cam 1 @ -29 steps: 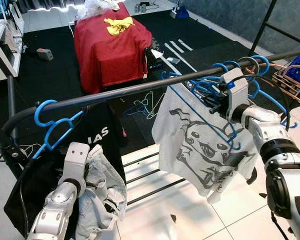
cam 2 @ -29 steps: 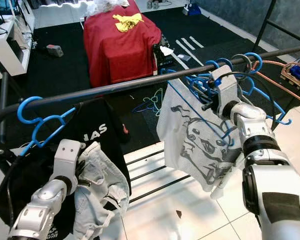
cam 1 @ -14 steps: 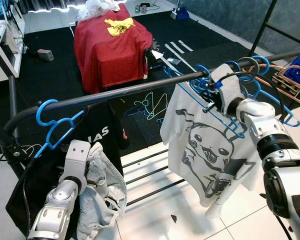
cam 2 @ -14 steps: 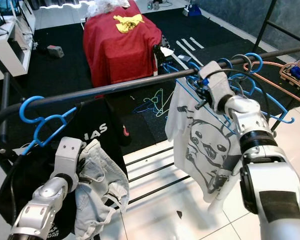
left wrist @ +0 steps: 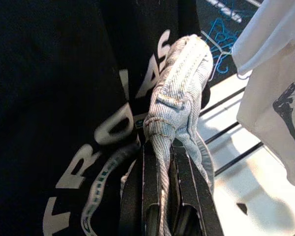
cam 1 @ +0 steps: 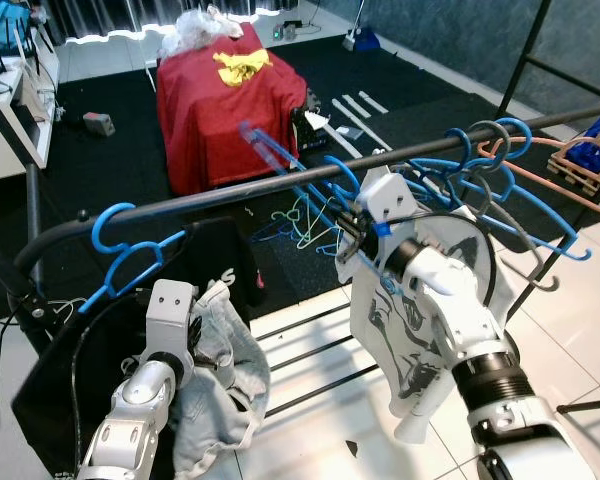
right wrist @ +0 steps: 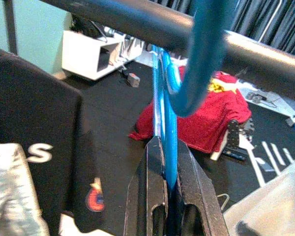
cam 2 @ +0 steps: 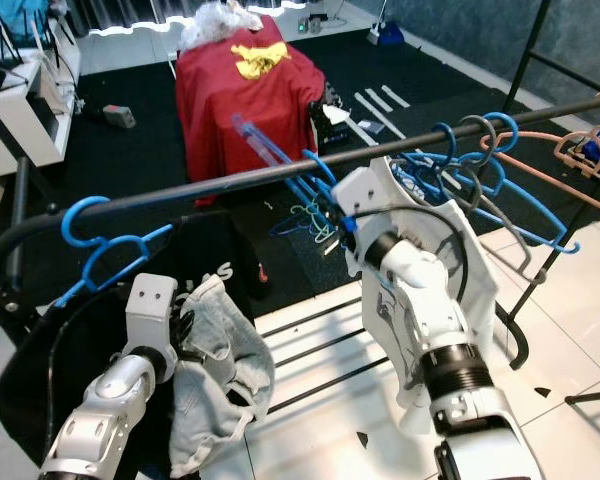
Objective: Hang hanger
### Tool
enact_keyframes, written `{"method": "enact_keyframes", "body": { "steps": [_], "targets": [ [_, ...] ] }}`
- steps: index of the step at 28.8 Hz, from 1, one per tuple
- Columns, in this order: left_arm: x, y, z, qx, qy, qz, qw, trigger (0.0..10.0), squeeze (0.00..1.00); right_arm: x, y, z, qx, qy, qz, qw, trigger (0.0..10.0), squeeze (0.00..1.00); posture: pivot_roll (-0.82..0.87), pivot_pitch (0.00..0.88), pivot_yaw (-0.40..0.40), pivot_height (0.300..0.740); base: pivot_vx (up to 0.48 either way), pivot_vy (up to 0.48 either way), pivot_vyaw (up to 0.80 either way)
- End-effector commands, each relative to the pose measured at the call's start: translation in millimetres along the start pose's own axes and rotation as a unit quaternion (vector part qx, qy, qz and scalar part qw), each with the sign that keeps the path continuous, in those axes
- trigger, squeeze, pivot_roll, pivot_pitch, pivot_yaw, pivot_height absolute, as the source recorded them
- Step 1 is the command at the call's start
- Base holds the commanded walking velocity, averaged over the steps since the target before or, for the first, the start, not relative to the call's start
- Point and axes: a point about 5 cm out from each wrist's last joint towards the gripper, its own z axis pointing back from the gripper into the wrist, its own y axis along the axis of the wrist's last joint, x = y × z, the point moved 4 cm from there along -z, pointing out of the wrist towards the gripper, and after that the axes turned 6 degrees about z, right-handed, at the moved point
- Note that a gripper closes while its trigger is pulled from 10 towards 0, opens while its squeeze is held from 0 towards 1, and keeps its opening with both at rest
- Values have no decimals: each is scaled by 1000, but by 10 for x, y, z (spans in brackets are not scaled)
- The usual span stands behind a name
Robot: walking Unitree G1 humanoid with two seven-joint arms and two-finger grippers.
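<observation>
Empty blue hanger in front of the white printed tee [cam 1: 415, 330] is right up at the black rail [cam 1: 240, 188] in your head views, pinched by the right gripper [cam 1: 352, 222], but you're not done yet. Left gripper [cam 2: 185, 325] sits low, clamped on a denim garment [cam 2: 215, 375] beside the black shirt [cam 2: 40, 370]. Right wrist view: fingers [right wrist: 155, 196] squeezed on the blue neck, hook curled over the rail. I'd guess the hanger still needs moving.
</observation>
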Motion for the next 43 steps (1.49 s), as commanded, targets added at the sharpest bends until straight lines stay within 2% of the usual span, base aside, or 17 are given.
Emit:
{"method": "enact_keyframes", "body": {
  "steps": [1,4,5,6,8,13,14,15,16,17,18,19,20,25,33,36,43],
  "targets": [
    [30,82,-17,19,-6,10,1000,10000,0,-175,6,9,7,23,-19,1000,0,0,17,15,59,740,0,0,0],
    [17,75,-12,18,-1,19,1000,10000,0,-314,-90,58,-5,32,-52,998,0,0,19,11,47,740,0,0,0],
    [-13,59,-1,17,8,26,999,10000,0,-437,-236,127,-31,28,-105,994,0,0,17,7,40,740,0,0,0],
    [-13,59,-1,17,8,26,999,10000,0,-437,-236,127,-31,28,-105,994,0,0,17,7,40,740,0,0,0],
    [-52,44,21,23,19,43,999,10000,0,-744,-573,337,-107,56,-162,979,0,0,22,6,26,740,0,0,0],
    [-51,58,29,30,19,45,998,10000,0,-852,-703,443,-140,72,-174,972,0,0,26,7,17,740,0,0,0],
    [-38,78,37,38,15,49,998,10000,0,-886,-816,526,-170,67,-185,966,0,0,32,7,6,740,0,0,0],
    [-12,114,51,48,7,50,998,10000,0,-823,-927,567,-188,19,-216,958,0,0,45,11,-24,740,0,0,0],
    [-12,114,51,48,7,50,998,10000,0,-823,-927,567,-188,19,-216,958,0,0,45,11,-24,740,0,0,0],
    [-6,139,58,56,6,51,997,10000,0,-741,-1012,594,-194,-34,-239,951,3608,0,48,10,-33,740,0,0,0],
    [-9,150,60,61,8,52,997,10000,0,-686,-1065,613,-196,-73,-251,945,5490,0,48,8,-35,740,0,0,0],
    [-9,150,60,61,8,52,997,10000,0,-686,-1065,613,-196,-73,-251,945,5490,0,48,8,-35,740,0,0,0],
    [-28,143,52,60,15,50,997,10000,0,-651,-1081,619,-190,-100,-260,941,10000,0,47,6,-33,740,0,0,0],
    [-58,72,7,34,30,67,997,10000,0,-613,-1017,567,-170,-120,-271,940,10000,0,45,10,-26,740,0,0,0],
    [79,134,-79,30,12,48,998,10000,0,-634,-900,373,-155,-101,-294,938,10000,0,65,29,-36,740,0,0,0],
    [63,103,-76,26,16,58,998,10000,0,-688,-916,368,-166,-90,-286,939,10000,0,16,9,-9,740,0,0,0],
    [130,59,-64,25,6,64,998,10000,0,-762,-1002,469,-187,-99,-302,929,10000,0,48,6,-5,740,0,0,0]
  ]
}}
